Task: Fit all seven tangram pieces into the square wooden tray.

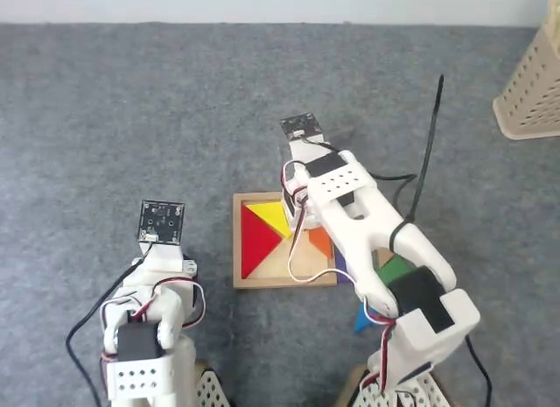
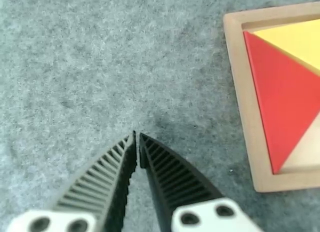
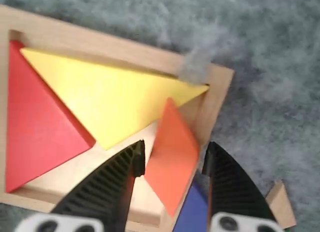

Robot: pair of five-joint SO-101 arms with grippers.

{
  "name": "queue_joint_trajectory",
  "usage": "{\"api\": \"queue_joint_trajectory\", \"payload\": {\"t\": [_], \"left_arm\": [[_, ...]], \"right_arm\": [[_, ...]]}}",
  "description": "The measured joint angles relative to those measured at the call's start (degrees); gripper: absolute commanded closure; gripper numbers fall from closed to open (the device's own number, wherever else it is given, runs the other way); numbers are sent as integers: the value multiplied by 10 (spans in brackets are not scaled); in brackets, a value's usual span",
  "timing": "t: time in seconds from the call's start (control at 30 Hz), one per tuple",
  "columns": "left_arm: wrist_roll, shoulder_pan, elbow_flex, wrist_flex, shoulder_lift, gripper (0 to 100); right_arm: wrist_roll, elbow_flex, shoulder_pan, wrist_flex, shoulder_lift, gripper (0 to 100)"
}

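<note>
The square wooden tray (image 1: 241,280) lies mid-table with a red triangle (image 1: 257,241) and a yellow triangle (image 1: 271,216) flat inside it. My right gripper (image 3: 172,157) is open and straddles an orange piece (image 3: 170,167), which sits tilted at the tray's right rim (image 3: 215,100), with small gaps to both fingers. A blue piece (image 3: 192,214) lies just past that rim. My left gripper (image 2: 136,138) is shut and empty over bare carpet, to the left of the tray (image 2: 235,77). The red triangle (image 2: 285,97) shows at that view's edge.
A green piece (image 1: 394,269) and a blue piece (image 1: 360,319) lie on the carpet under the right arm (image 1: 367,232). A beige slotted container (image 1: 532,83) stands at the far right. The left arm (image 1: 149,302) is near the front left. Grey carpet stretches behind the tray.
</note>
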Motion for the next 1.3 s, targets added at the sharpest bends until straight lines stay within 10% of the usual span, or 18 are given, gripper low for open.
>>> {"api": "queue_joint_trajectory", "payload": {"t": [1.3], "left_arm": [[0,0,0,0,0,988]], "right_arm": [[91,143,44,-167,-108,980]]}}
